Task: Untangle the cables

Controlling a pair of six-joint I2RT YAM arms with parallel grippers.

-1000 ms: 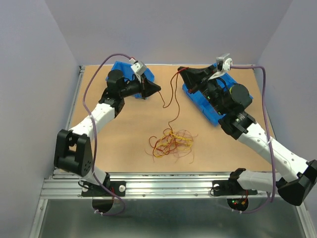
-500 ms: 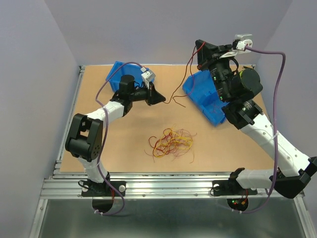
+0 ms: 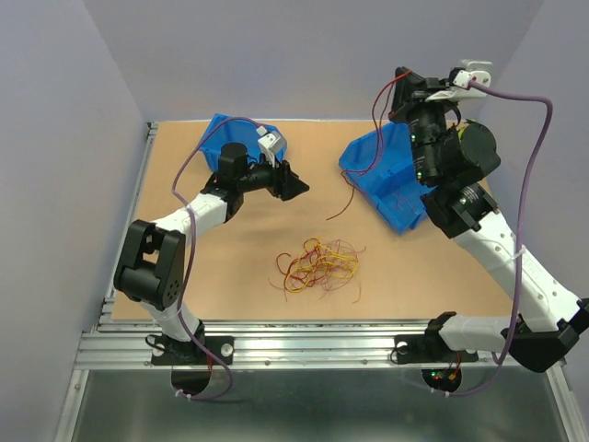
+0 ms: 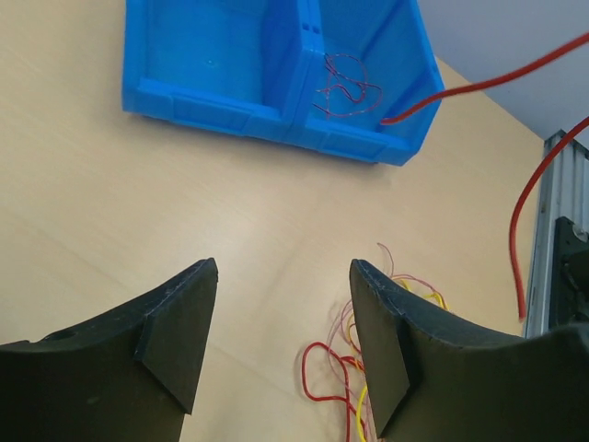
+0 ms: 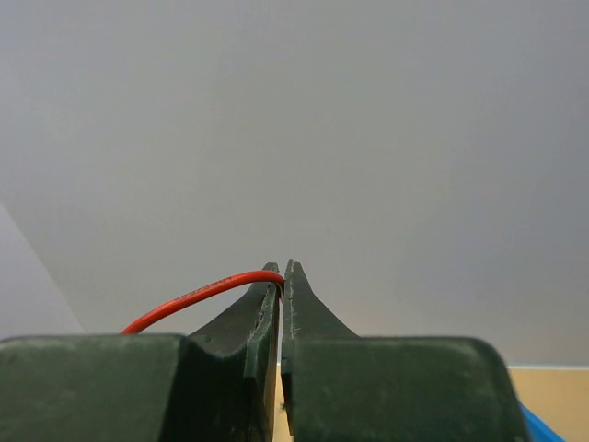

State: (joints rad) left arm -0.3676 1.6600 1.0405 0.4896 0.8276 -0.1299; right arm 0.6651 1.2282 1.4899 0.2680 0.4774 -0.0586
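Observation:
A tangle of thin yellow, orange and dark red cables (image 3: pixel 317 265) lies on the table's near middle; its edge shows in the left wrist view as cables (image 4: pixel 368 368). One long red cable (image 3: pixel 372 147) hangs from my right gripper (image 3: pixel 402 75), which is raised high at the back right and shut on the cable partway along (image 5: pixel 198 295). Its two loose ends trail near the table beside the right bin. My left gripper (image 3: pixel 299 187) hovers over the table left of that cable, open, nothing between its fingers (image 4: pixel 189 313).
A blue bin (image 3: pixel 213 133) stands at the back left behind the left arm. A second, two-part blue bin (image 3: pixel 396 198) at the back right holds a few thin red wires (image 4: pixel 345 87). A metal rail (image 3: pixel 304 336) runs along the near edge.
My left gripper has opened and let go of the red cable. The right gripper has risen higher with it, and the freed end has swung toward the right bin.

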